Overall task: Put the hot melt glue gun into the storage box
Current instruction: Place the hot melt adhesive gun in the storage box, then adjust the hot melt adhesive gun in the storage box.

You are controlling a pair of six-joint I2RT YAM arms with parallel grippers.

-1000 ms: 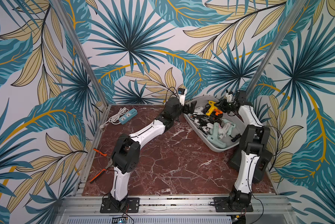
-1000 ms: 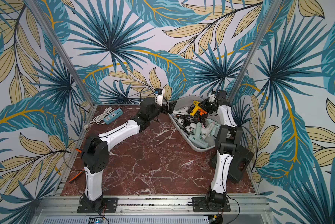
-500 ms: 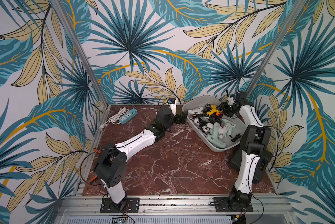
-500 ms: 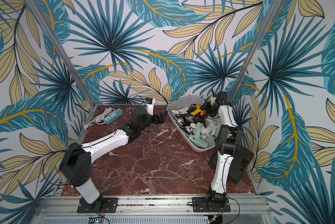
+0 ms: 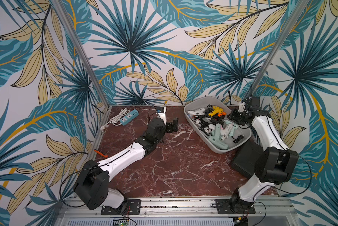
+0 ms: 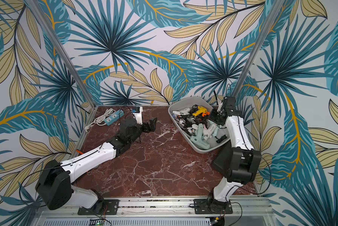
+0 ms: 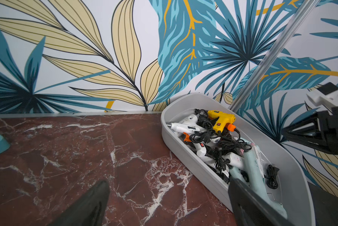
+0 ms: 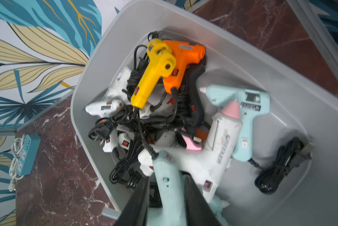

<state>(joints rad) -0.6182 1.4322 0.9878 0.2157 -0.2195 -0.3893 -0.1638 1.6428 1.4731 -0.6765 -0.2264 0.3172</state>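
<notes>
The storage box [image 5: 197,104] [image 6: 181,104] is a light grey tub at the table's back right. It holds several hot melt glue guns with tangled black cords: a yellow one [image 5: 215,110] [image 8: 154,74], plus orange, white and mint ones. My right gripper [image 5: 235,117] [image 8: 167,180] hangs over the box's right side. Its jaws stand narrow and empty above the glue guns [image 8: 165,168] inside the box. My left gripper [image 5: 173,125] [image 7: 168,184] is wide open over bare marble left of the box, holding nothing.
A blue power strip [image 5: 129,117] with a white cable lies at the back left. A flat black case [image 5: 244,162] sits by the right arm, in front of the box. An orange-handled tool [image 5: 100,153] lies on the table near its left edge.
My left arm has drawn back from the box's left rim and lowered over the table. My right gripper is as narrow as before, staying over the box.
</notes>
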